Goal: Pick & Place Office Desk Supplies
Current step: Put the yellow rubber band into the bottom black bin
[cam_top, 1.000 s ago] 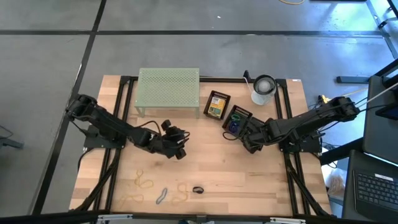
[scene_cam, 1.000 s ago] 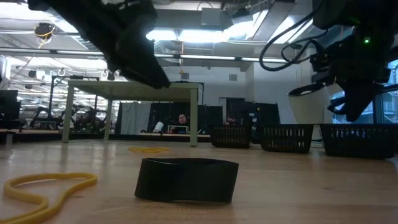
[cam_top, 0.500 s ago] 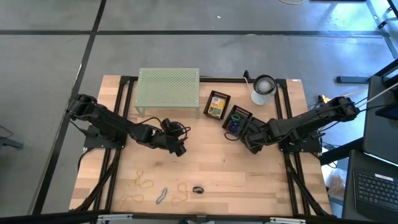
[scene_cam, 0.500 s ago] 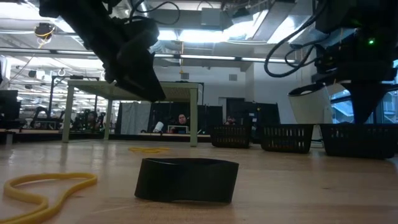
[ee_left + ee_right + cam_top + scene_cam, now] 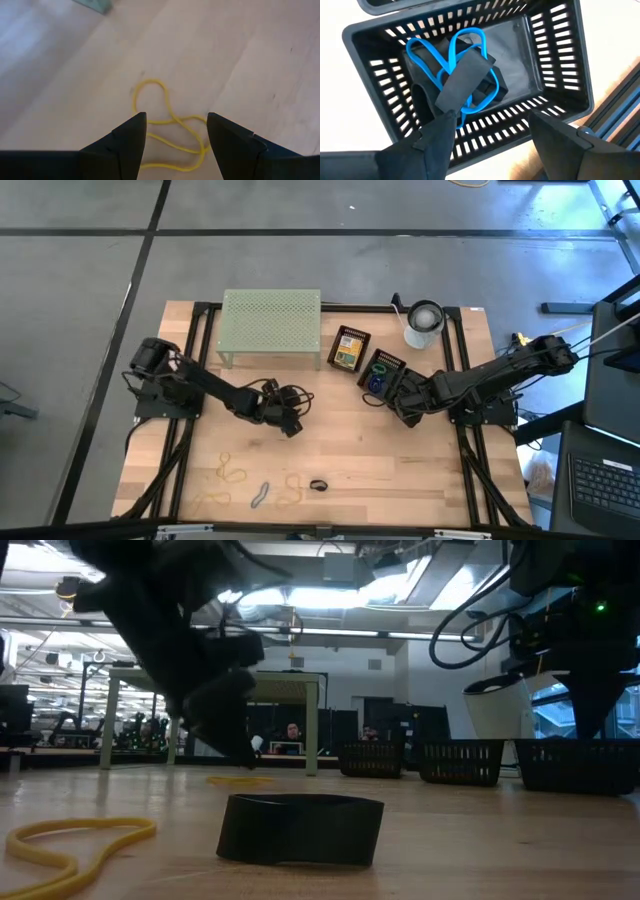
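My left gripper [image 5: 291, 420] [image 5: 175, 117] hangs open, low over the table's middle. A looped yellow rubber band [image 5: 167, 127] lies flat on the wood between its fingers; in the high view the arm hides that band. My right gripper [image 5: 399, 404] [image 5: 490, 117] is open over a black slotted basket [image 5: 555, 65] [image 5: 381, 372], which holds a blue rubber band [image 5: 470, 40] and a flat black strip [image 5: 462, 77]. A second basket [image 5: 348, 348] holds a yellow-green crayon box. More yellow bands [image 5: 231, 472] [image 5: 291, 492] and a black ring [image 5: 319, 485] [image 5: 300, 830] lie near the near edge.
The pale green perforated rack [image 5: 272, 326] stands at the far edge, left of the baskets. A white cup [image 5: 424, 321] stands at the far right. A yellow band [image 5: 70, 840] lies close to the low camera. Bare wood spreads between the two grippers.
My left gripper has come down toward the table. The baskets and the bands have not moved.
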### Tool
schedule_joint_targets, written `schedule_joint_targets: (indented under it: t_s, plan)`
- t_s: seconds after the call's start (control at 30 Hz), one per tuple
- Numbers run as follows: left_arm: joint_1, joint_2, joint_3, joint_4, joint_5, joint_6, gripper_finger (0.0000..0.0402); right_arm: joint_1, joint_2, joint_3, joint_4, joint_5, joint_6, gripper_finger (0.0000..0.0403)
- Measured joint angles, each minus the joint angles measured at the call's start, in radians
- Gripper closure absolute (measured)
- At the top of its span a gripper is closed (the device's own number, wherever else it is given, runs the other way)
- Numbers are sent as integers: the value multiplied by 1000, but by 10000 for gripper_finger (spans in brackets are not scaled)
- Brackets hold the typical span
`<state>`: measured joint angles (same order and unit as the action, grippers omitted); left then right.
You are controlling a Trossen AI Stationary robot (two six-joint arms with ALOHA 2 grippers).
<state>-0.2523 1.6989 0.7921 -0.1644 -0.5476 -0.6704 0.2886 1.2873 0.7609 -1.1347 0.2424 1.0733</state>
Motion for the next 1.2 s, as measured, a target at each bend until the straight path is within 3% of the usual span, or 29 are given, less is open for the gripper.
schedule_joint_targets:
  t_s: [0.37,0.7,0.93,1.2]
  plan:
    - [8,100,5,41,59,-4,217,0,0,0,0,0,0,179]
    - [32,99,6,52,142,0,389,0,0,0,0,-26,0,194]
    - [33,33,-8,108,189,80,399,0,0,0,-1,-26,0,210]
    - [29,-143,-5,209,169,223,399,1,0,25,-16,-26,11,235]
